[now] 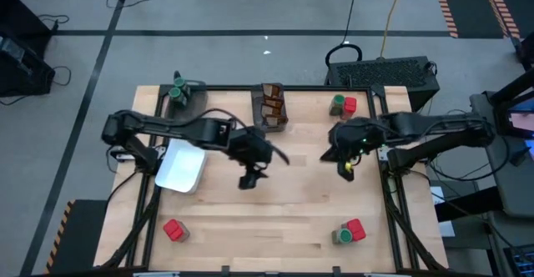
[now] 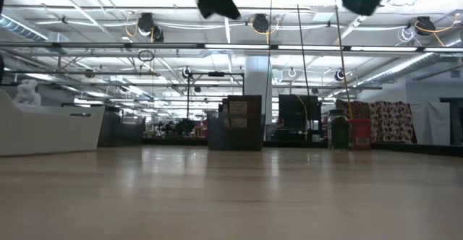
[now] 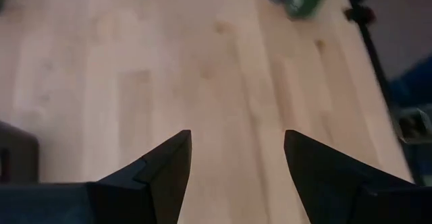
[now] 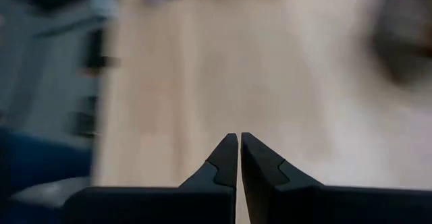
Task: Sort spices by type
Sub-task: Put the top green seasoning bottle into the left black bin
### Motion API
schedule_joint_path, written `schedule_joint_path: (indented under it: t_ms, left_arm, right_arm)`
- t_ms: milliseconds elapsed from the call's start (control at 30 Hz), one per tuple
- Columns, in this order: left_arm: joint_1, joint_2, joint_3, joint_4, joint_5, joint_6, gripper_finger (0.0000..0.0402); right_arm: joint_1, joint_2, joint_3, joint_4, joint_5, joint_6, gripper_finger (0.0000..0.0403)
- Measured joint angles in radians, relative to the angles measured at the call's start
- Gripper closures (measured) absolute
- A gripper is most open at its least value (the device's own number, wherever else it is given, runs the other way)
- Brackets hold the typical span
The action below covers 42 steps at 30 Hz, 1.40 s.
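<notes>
1. Spices are sitting in groups around the worktop (image 1: 275,219): brown-orange packets (image 1: 271,106) at the far middle, a green-lidded jar (image 1: 178,92) at the far left, red blocks (image 1: 173,229) and jars near the other corners.
2. I am hovering my left tool (image 1: 249,179) over bare wood beside the white tray (image 1: 181,167), fingers apart, holding nothing.
3. I am keeping my right tool (image 1: 345,172) raised right of centre, fingers together, empty.

Dark jointed arms (image 1: 167,127); pointed black fingers (image 3: 165,166)
</notes>
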Motion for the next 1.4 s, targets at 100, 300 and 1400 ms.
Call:
schedule_joint_path:
  t_ms: [100, 300, 1400]
  left_arm:
    - [0.036, 0.039, 0.0, 0.069, -0.003, -0.006, 0.0162]
    - [0.091, 0.075, 0.0, 0.186, -0.003, -0.034, 0.0162]
    - [0.044, 0.074, 0.0, 0.306, 0.03, -0.14, 0.0162]
  right_arm:
    - [-0.004, -0.015, 0.061, -0.197, 0.192, 0.033, 0.0403]
    - [-0.089, -0.071, 0.053, -0.315, 0.476, 0.025, 0.0402]
    - [-0.953, 0.476, 0.051, -0.095, 0.148, -0.161, 0.0101]
